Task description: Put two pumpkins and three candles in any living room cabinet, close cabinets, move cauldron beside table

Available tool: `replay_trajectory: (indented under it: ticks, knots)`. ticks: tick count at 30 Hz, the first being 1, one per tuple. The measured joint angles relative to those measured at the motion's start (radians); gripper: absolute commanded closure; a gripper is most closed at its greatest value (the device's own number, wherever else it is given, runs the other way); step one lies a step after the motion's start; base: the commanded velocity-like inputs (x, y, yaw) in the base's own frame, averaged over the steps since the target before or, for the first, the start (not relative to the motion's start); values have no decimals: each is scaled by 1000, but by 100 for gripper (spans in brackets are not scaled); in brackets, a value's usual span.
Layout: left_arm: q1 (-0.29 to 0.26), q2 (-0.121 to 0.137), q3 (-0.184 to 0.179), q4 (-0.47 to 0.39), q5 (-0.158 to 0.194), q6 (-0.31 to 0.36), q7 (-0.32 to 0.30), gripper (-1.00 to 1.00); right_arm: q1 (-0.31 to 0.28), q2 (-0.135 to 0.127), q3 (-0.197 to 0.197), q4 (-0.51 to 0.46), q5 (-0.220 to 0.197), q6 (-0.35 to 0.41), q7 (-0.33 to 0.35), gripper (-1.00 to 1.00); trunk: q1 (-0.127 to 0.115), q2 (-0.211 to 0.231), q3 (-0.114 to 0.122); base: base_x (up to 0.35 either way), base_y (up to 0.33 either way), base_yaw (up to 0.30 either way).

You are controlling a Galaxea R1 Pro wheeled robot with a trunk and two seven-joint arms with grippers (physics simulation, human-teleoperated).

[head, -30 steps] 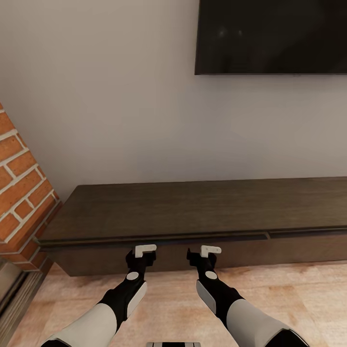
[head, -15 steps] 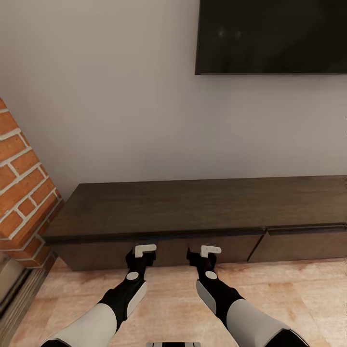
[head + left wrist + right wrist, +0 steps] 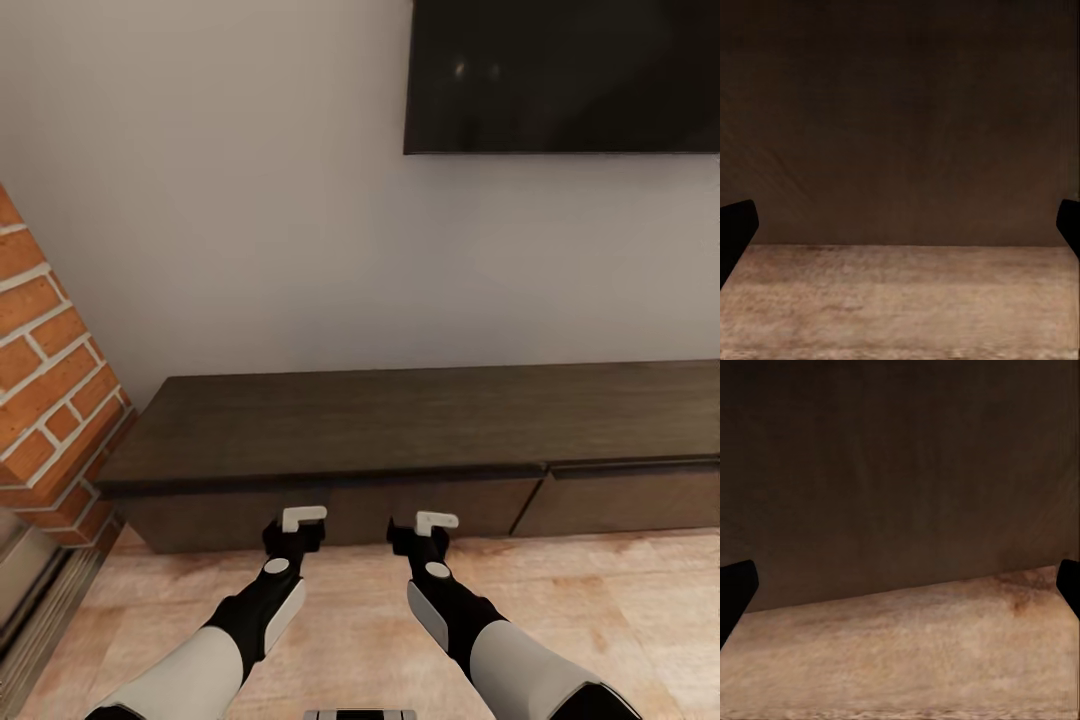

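Cabinet (image 3: 420,430) just ahead of both spread, empty fingers (image 3: 302,517).

Both my arms reach forward and down, roughly parallel, forearms white, wrists black. Left claw (image 3: 297,530) and right claw (image 3: 424,533) sit level with each other, a gap between them, each pointing ahead. From each wrist camera I see dark fingertips (image 3: 735,232) (image 3: 735,592) at opposite edges, jaws spread wide, nothing between them.
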Motion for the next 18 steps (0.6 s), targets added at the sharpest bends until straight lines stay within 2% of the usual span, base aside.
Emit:
replay_trajectory:
  ticks: [5,10,12,14,18]
  knots:
    - [0,0,-3,-138,3,217,-2,-100,0,0,-6,-8,-3,129,-1,-100,0,0,0,-237,0,0]
    - [0,-4,5,-252,5,472,-2,-100,-8,0,-7,-10,-19,239,-3,-100,0,0,0,-50,0,0]
    - [0,-5,24,-297,19,555,0,-100,-11,0,-8,-11,-20,281,-5,-100,0,0,0,-8,0,0]
    - [0,-5,57,-326,48,643,2,-100,-12,0,-9,-26,-20,327,-6,-100,-1,0,4,-3,0,0]
    - [0,-4,94,-339,64,728,6,-100,-13,0,-18,-76,-18,412,-8,-100,-3,1,19,0,0,0]
